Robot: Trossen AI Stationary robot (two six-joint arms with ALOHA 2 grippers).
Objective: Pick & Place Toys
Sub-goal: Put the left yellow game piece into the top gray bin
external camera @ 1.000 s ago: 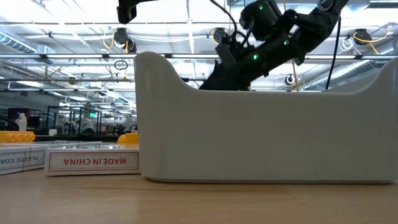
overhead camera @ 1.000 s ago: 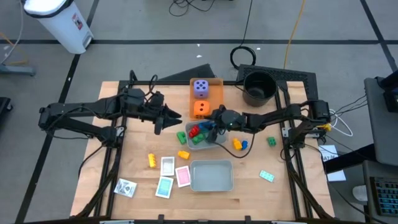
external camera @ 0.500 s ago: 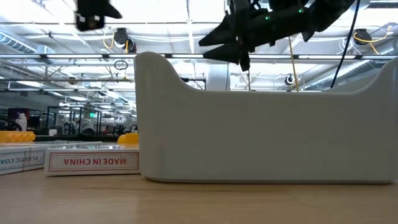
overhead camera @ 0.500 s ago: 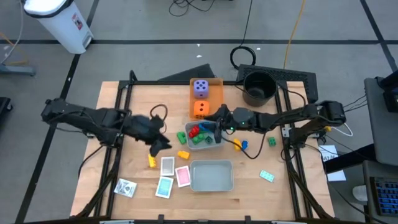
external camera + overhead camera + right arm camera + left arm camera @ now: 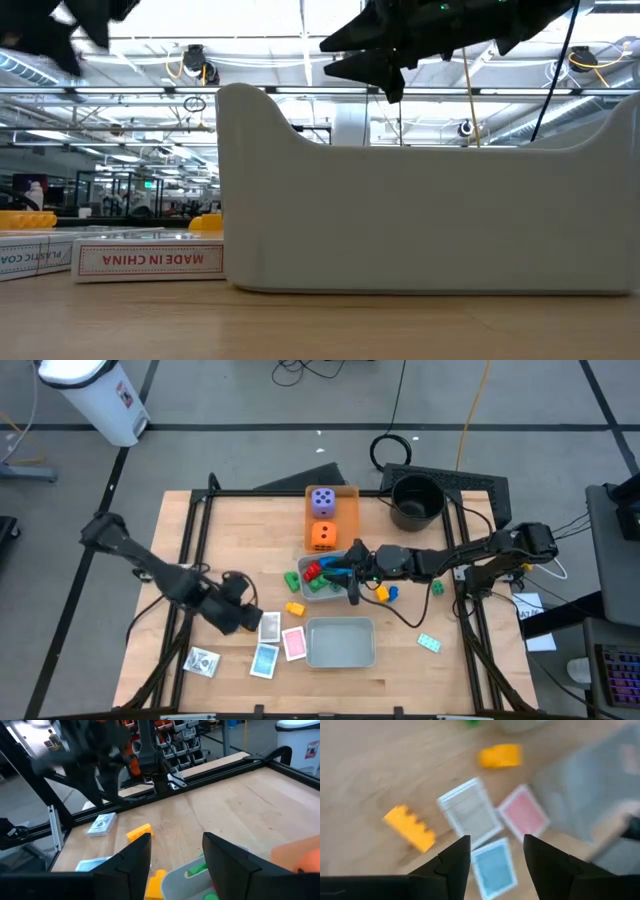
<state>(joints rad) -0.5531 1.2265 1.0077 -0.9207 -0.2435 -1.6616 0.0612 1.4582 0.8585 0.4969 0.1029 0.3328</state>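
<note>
From above I see my left gripper (image 5: 243,622) hanging over the near-left part of the table (image 5: 180,530), just left of the white card (image 5: 270,626); its fingers (image 5: 451,861) stand apart with nothing between them, above the white, pink (image 5: 524,815) and teal (image 5: 493,867) cards and a yellow brick (image 5: 410,827). My right gripper (image 5: 352,572) hovers at the right edge of the small grey tray (image 5: 322,592) that holds red, green and blue bricks, fingers parted and empty. The purple die (image 5: 322,501) and orange die (image 5: 322,535) sit on the flat orange tray (image 5: 347,495) at the far side.
</note>
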